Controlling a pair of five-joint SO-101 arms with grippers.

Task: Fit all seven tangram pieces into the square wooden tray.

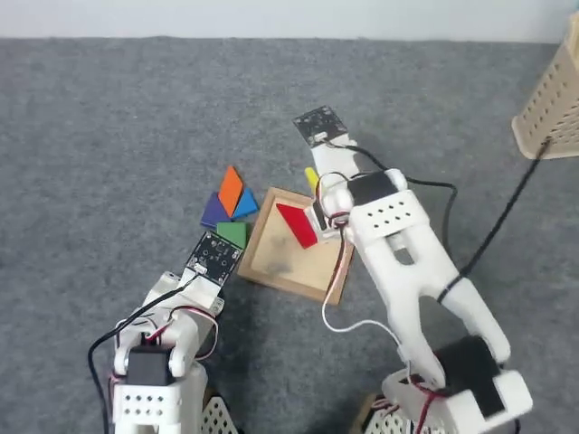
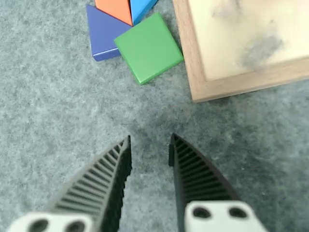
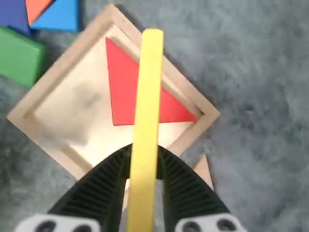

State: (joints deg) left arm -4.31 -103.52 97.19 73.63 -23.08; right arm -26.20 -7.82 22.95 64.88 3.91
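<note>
On grey felt-like cloth, the left gripper [image 2: 149,150] hangs with ribbed jaws narrowly parted on nothing, just short of a flat green square [image 2: 148,47] that touches a purple triangle [image 2: 104,36]. The square wooden tray [image 1: 282,283], turned corner-on, holds a red triangle [image 1: 296,224] against its right rim. The right gripper [image 3: 144,152] pinches a yellow piece [image 3: 148,87] on edge, its long axis running over the red triangle toward the far rim, and a slatted beige crate [image 1: 552,99] stands well apart.

Looking over the table, I can read nothing written: no letters, numbers or signs on the wooden tray [image 1: 280,286] or the coloured pieces [image 1: 231,188] beside it.
</note>
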